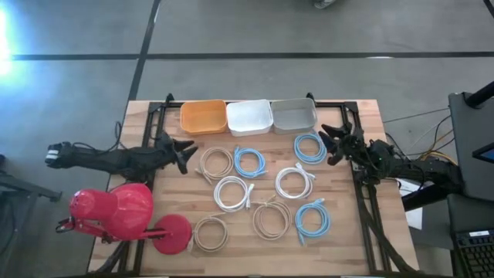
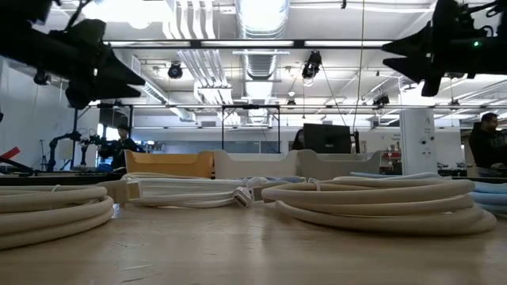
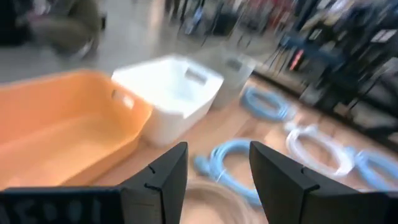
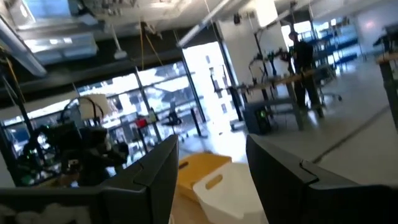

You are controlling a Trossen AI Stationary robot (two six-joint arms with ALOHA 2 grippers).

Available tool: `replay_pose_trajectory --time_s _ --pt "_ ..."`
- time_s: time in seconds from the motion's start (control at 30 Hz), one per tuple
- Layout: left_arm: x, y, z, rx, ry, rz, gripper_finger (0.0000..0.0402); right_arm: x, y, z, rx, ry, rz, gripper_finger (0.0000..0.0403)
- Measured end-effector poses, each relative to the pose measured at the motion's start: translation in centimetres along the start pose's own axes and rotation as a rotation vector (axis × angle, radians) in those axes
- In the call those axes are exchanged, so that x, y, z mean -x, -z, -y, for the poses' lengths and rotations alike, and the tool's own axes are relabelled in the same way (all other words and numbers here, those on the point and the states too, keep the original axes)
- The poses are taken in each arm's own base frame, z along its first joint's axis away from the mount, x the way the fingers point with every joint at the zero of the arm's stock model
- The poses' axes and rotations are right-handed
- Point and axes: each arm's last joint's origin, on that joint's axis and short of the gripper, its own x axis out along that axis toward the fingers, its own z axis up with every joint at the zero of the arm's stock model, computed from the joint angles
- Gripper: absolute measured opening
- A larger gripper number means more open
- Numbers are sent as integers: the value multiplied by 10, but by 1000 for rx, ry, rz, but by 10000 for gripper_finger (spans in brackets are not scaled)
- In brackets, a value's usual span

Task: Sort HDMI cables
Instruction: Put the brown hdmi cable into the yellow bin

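We find eight HDMI cables (image 1: 231,193), coiled, loose on the table (image 1: 347,239) below three tubs (image 1: 249,116); none binned yet. Left gripper (image 1: 185,154) and right gripper (image 1: 330,147) hover w/ jaws spread, empty. Coils look light, springy, prob. floppy: we'd pinch across the bundled loop, not a connector.

Bright, even light falls from ceiling lamps (image 2: 261,16), which blow out to white glare. A hard glare spot burns on the floor (image 1: 4,46) behind the left gripper (image 1: 187,154). Shadows on the table (image 1: 340,239) are faint. Both wrist views are smeared by motion blur, and the cable coil (image 2: 380,202) nearest the low camera is soft.
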Motion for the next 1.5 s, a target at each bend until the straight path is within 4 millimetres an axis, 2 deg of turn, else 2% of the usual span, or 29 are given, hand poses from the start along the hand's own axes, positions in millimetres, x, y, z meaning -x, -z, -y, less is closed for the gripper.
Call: replay_pose_trajectory --time_s 0.13,0.33,0.43,0.7,1.13,1.3,1.5 --pt "-9 -6 11 -40 -53 -129 177 -10 0 -4 5 19 -62 183" --pt "-27 1 24 -101 -117 -293 177 -29 -8 -14 40 35 -119 183" --pt "-37 1 30 -41 -147 -311 177 -39 -10 -18 56 44 -151 183" --pt "-58 21 27 -48 -259 -425 177 -65 -3 -26 78 73 -245 183" --pt "-76 52 23 -19 -377 -546 172 -106 19 -37 140 111 -385 183" --pt "-82 61 22 -8 -407 -574 125 -122 27 -40 157 122 -423 183" --pt "-83 60 23 -1 -412 -567 16 -140 35 -45 215 118 -451 183"
